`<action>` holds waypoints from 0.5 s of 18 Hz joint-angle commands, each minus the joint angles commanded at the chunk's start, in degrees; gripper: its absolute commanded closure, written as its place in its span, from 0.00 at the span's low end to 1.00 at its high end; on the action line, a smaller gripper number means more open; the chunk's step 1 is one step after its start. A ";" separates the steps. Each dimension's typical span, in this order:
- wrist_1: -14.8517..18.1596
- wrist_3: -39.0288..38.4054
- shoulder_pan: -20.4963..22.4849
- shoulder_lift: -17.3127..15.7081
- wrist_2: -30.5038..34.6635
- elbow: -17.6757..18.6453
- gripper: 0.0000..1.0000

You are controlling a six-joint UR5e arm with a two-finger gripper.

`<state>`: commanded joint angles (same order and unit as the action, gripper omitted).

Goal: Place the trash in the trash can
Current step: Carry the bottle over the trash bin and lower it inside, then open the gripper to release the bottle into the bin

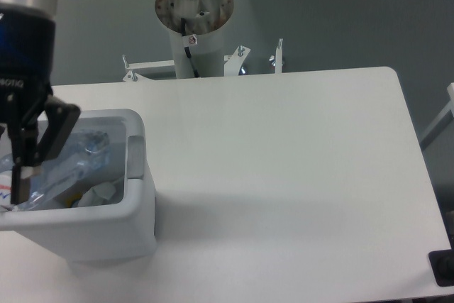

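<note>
The trash can (106, 235), a white bin with a grey tab (135, 157) on its rim, stands at the table's front left. My gripper (10, 177) hangs over its opening at the frame's left edge, partly cut off. It is shut on the squashed clear bottle (67, 167), whose white label (4, 193) shows just below the fingertips. The bottle's body slants up to the right inside the bin's mouth. The crumpled wrapper (99, 192) lies inside the bin, low against its right wall. The arm hides the bin's lid.
The arm's round base post (194, 15) stands behind the table's far edge, with metal brackets (277, 54) beside it. A small black object (443, 267) sits at the table's front right corner. The white table (298, 175) stretches right of the bin.
</note>
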<state>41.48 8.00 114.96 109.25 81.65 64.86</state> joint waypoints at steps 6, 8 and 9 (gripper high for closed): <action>0.00 -2.81 -0.09 0.26 0.09 2.02 0.68; 0.00 -2.91 -0.09 0.09 0.00 2.99 0.63; 0.00 -2.91 -0.09 0.00 0.00 3.43 0.56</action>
<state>41.48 5.10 114.87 109.25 81.65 68.29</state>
